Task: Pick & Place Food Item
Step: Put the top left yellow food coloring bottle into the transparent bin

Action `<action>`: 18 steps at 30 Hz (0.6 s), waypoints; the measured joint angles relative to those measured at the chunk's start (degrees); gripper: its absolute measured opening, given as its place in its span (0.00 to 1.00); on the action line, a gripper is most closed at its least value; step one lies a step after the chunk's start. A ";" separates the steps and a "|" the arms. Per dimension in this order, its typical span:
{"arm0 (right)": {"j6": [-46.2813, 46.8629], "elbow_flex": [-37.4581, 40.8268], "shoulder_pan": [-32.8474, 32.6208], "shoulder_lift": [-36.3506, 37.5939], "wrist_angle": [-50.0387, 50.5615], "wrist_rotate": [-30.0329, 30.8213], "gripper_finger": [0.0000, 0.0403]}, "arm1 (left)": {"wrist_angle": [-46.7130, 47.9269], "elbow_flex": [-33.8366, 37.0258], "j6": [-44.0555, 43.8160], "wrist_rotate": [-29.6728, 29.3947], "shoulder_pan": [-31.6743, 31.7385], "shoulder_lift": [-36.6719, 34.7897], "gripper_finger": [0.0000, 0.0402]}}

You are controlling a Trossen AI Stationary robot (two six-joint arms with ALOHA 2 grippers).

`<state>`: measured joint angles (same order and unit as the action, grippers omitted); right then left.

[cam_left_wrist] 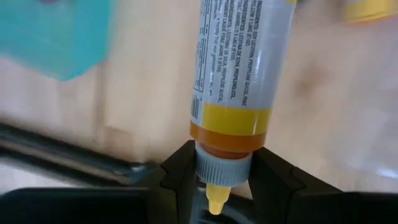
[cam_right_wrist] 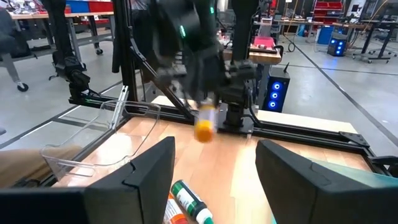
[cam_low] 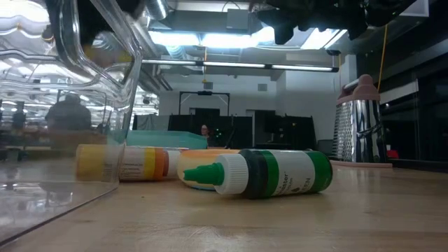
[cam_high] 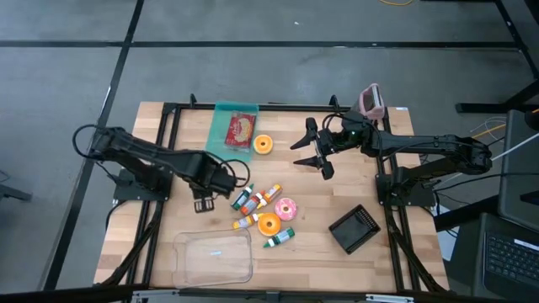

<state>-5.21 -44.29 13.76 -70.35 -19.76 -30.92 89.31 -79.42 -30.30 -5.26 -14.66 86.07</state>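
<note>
One small bottle with an orange band [cam_left_wrist: 231, 93] hangs cap-end in the left gripper [cam_left_wrist: 214, 186], whose jaws are clamped on its grey neck just above the yellow nozzle; the right wrist view shows that bottle [cam_right_wrist: 204, 126] lifted clear of the wooden table [cam_high: 337, 198]. Just beside it in the high view lies a loose cluster of further bottles [cam_high: 257, 202], an orange ring [cam_high: 269, 223] and a pink ring [cam_high: 286, 208] (possibly toy doughnuts, hard to tell from above). Nearer the table's front edge sits a clear plastic tub [cam_high: 215, 257], and a green-capped bottle [cam_low: 269, 173] lies on its side close to the low camera. Farther off, the right gripper [cam_high: 317, 149] hovers level with its jaws apart and empty.
</note>
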 joint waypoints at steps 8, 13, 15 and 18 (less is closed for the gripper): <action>-1.27 0.00 0.28 0.00 -0.35 -0.08 0.55 | 0.56 -7.04 0.84 8.24 -4.03 11.83 0.29; -2.41 0.00 0.28 0.00 -1.61 -0.15 0.55 | 0.40 -7.51 0.80 11.17 -6.44 16.54 0.29; -2.79 0.00 0.28 0.00 -2.41 -0.13 0.55 | 0.95 -8.04 -0.60 12.15 -7.11 16.18 0.29; -2.85 -0.37 0.28 0.00 -3.01 -0.13 0.55 | 0.59 -9.11 -4.75 11.87 -8.28 13.83 0.29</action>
<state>-8.06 -44.66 14.04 -70.35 -22.77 -31.05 89.90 -88.53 -35.05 6.61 -22.94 99.90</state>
